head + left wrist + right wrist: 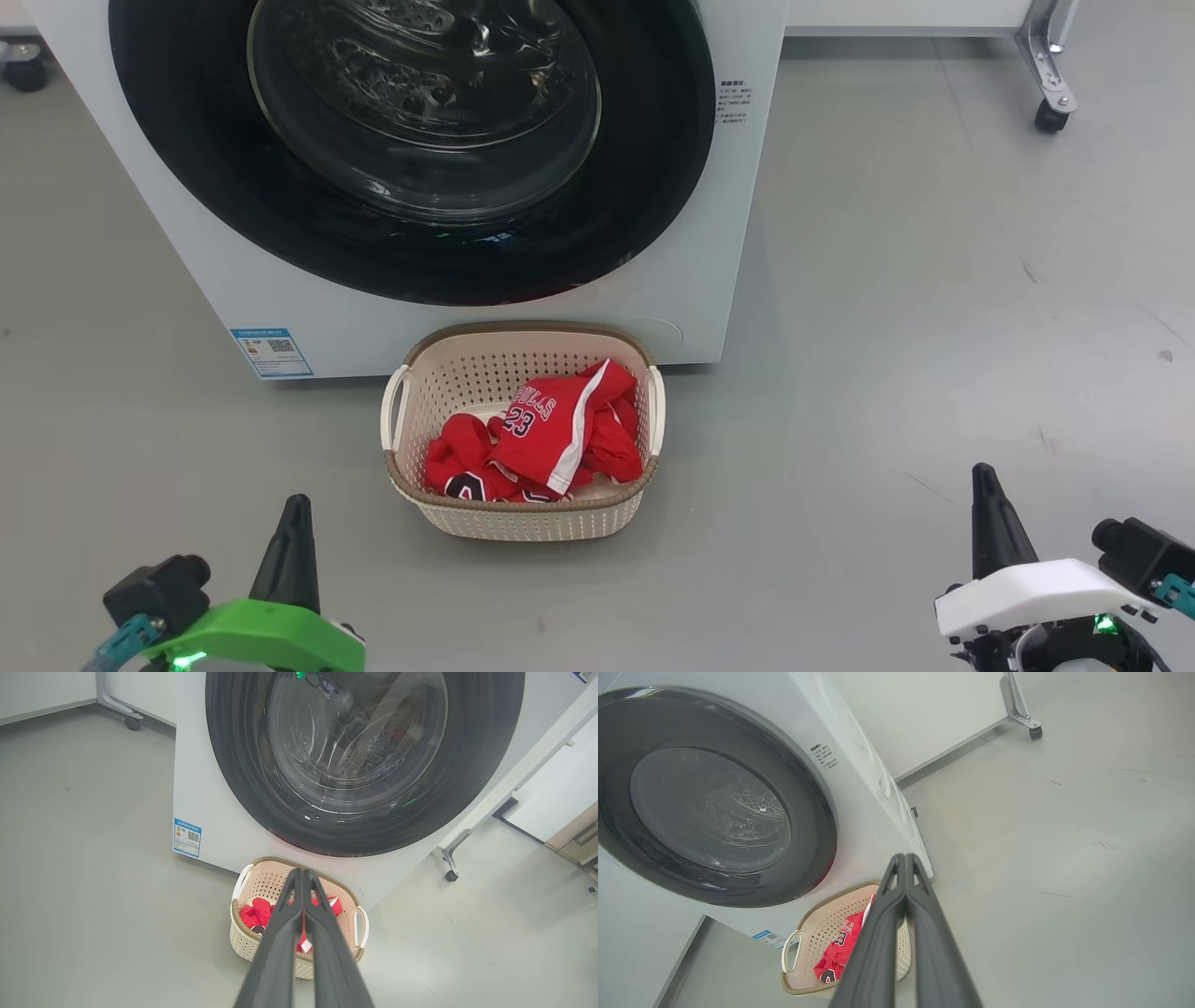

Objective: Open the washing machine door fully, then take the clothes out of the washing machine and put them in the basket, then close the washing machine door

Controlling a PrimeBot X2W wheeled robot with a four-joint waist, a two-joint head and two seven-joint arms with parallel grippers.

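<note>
Two clenched, empty grippers sit low in the head view: left gripper (297,509), right gripper (985,478). Clothes (551,434) lie in the basket (523,527) before the washer (719,280), door (411,252) shut. Left wrist view: fingers pressed together over the basket. Right wrist view: fingers together, basket partly behind them.

Left gripper (302,873): two long dark fingers pressed together to the tips, nothing between them. They cross in front of a small cream perforated plastic basket (240,945) with a brown woven-look rim, which stands on the grey floor (93,882) just before the big white front-loading washing machine (210,812). Red clothes (256,912) lie bunched inside the basket. The round washing machine door (243,774), glossy black rim around a clear glass bowl, sits shut. A blue label sticker (187,838) is at the machine's lower corner.
</note>
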